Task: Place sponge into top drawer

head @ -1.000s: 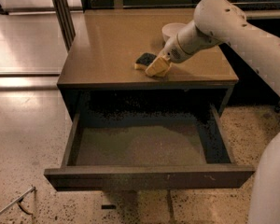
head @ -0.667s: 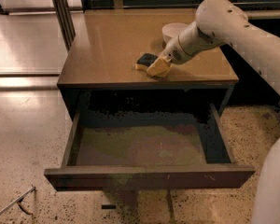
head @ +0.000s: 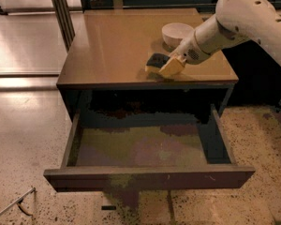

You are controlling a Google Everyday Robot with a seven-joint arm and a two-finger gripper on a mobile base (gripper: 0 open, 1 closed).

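In the camera view, a brown, flat-topped wooden bench (head: 117, 46) stands on a pale speckled stone floor (head: 23, 144). A small rectangular sponge (head: 154, 61), dark blue-green scrub top over yellow foam, is on its top, toward the near right edge. The white, tan-tipped claw (head: 168, 67) reaches in from the right at the end of a thick white robot arm (head: 243, 18) and is against the sponge's right side. The claw is gripping the sponge. Just beyond them, farther back on the bench, sits a round white bowl (head: 177, 33), close to the arm's wrist. Below the bench top, the wide, shallow dark-brown wooden top drawer (head: 150, 176) is pulled out toward the near side, showing its greyish-brown bottom. The sponge is above the drawer and behind its opening, not inside it.
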